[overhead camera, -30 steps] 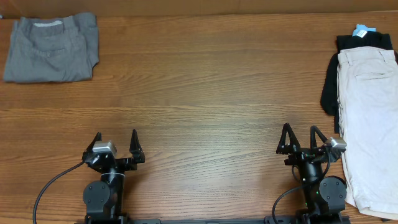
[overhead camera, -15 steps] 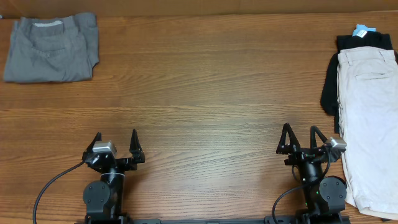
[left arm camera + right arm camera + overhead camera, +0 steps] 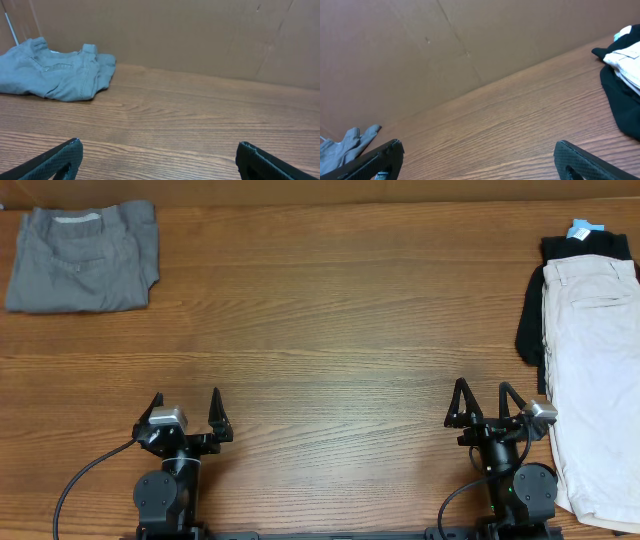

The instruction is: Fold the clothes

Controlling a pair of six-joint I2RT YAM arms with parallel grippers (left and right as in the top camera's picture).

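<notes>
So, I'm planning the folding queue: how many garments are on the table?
3: grey shorts in the far left corner; pale shorts along the right edge; a black garment under them. More may be hidden in that pile.

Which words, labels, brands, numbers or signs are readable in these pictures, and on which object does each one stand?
No text can be read in any view.
Blue tag on the black garment: too small and blurred to read.
Grey shorts: no print or label text visible.
</notes>
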